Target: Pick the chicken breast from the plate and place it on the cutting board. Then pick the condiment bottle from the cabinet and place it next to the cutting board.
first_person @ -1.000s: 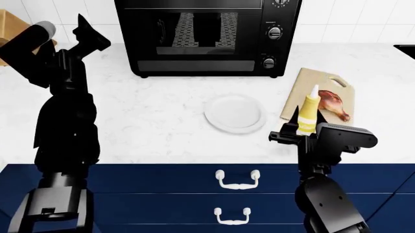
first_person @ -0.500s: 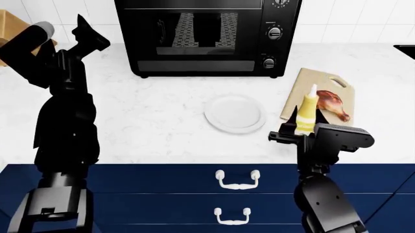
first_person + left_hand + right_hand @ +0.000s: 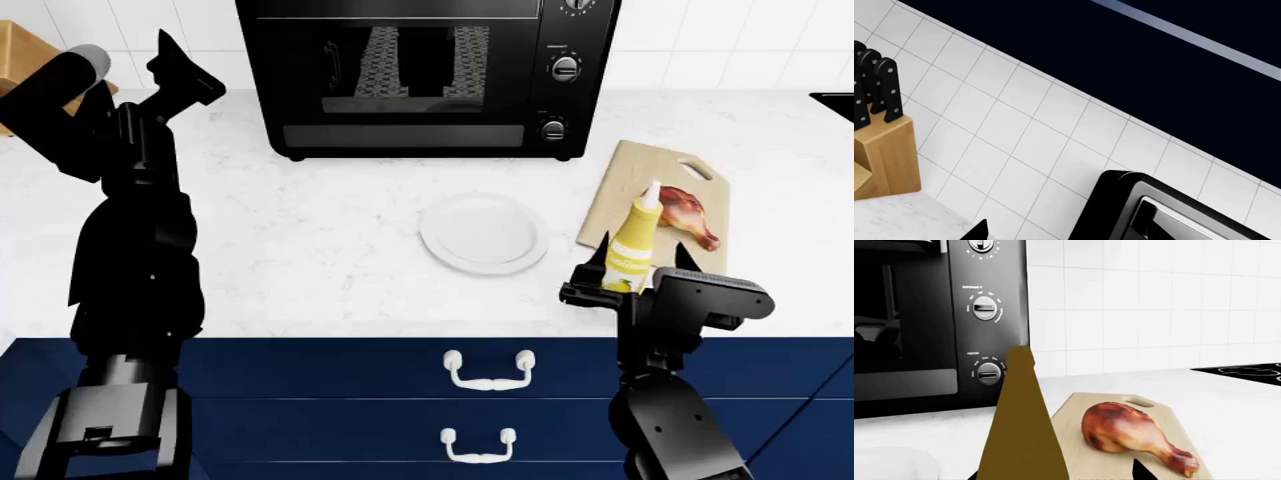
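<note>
The yellow condiment bottle (image 3: 631, 245) stands tilted at the cutting board's (image 3: 641, 165) near edge, nozzle leaning toward the board. My right gripper (image 3: 635, 268) is open around its base; in the right wrist view the bottle (image 3: 1024, 430) rests by one finger with a gap to the other fingertip (image 3: 1137, 467). The reddish-brown chicken breast (image 3: 683, 212) lies on the board, also seen in the right wrist view (image 3: 1121, 432) on the board (image 3: 1167, 415). The white plate (image 3: 434, 235) is bare. My left gripper (image 3: 194, 65) is raised at the far left, open and empty.
A black toaster oven (image 3: 427, 75) stands behind the plate. A wooden knife block (image 3: 20, 60) is at the back left, also in the left wrist view (image 3: 887, 155). A stovetop corner (image 3: 834, 100) is at the right. Blue drawers with white handles (image 3: 490, 370) are below the counter edge.
My right gripper's fingers have spread apart and dropped slightly. The bottle has tipped to the right between them. The left arm has not moved.
</note>
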### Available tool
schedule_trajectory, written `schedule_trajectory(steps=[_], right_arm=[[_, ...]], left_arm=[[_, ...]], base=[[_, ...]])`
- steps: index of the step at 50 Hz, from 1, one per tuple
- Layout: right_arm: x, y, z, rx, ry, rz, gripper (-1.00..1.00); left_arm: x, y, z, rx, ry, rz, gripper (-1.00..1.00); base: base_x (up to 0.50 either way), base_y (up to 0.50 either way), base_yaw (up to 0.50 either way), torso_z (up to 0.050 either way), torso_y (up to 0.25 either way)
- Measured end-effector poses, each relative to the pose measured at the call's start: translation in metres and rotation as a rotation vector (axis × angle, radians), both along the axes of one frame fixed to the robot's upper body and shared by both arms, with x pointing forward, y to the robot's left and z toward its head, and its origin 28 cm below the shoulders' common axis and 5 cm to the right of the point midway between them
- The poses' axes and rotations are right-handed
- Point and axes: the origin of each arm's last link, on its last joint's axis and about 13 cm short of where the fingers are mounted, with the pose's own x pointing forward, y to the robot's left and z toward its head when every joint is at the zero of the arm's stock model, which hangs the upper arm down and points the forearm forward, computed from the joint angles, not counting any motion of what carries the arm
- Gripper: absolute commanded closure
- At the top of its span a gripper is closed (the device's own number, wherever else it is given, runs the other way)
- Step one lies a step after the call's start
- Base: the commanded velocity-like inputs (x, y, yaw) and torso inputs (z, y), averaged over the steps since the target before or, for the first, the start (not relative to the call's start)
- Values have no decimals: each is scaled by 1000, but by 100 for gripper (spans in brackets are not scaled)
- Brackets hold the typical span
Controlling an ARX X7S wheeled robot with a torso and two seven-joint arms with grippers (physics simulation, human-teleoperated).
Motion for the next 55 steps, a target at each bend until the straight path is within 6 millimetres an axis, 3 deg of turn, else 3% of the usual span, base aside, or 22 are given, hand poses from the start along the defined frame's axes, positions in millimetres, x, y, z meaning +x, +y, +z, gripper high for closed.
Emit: schedule_trajectory(steps=[14, 43, 55], right_arm=[[-3, 1, 3, -2, -9, 7, -100], [-17, 4, 31, 0, -98, 47, -100], [-36, 6, 51, 27, -179, 72, -100]], left_arm=[[-1, 0, 1, -3, 0, 0, -100], [-1, 0, 2, -7, -3, -1, -100], [-25, -1, 22, -16, -97, -13, -100]], base=[[0, 0, 0, 0, 0], [0, 0, 0, 0, 0], [0, 0, 0, 0, 0]])
